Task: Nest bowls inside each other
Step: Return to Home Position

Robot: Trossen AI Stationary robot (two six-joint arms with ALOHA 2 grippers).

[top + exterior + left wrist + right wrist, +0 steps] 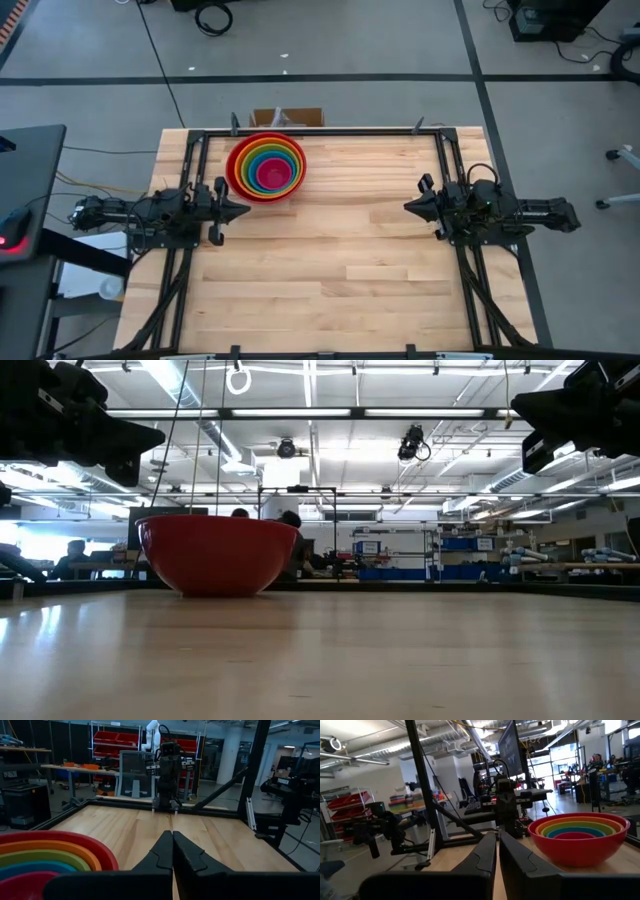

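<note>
The bowls (266,167) sit nested in one stack at the table's far left: red outermost, then orange, green and blue, with pink in the middle. The red bowl (215,555) rests by its base on the wood. The stack also shows in the left wrist view (45,860) and the right wrist view (577,837). My left gripper (243,210) (172,834) hovers shut at the table's left edge, just near of the stack. My right gripper (408,207) (497,835) hovers at the right edge, its fingers a narrow slit apart. Neither holds anything.
A black frame rail (320,131) runs along the far edge, and slanted struts (470,290) run down both sides. A cardboard box (287,117) stands just beyond the far edge. Bare wood (330,250) lies between the two arms and toward the near edge.
</note>
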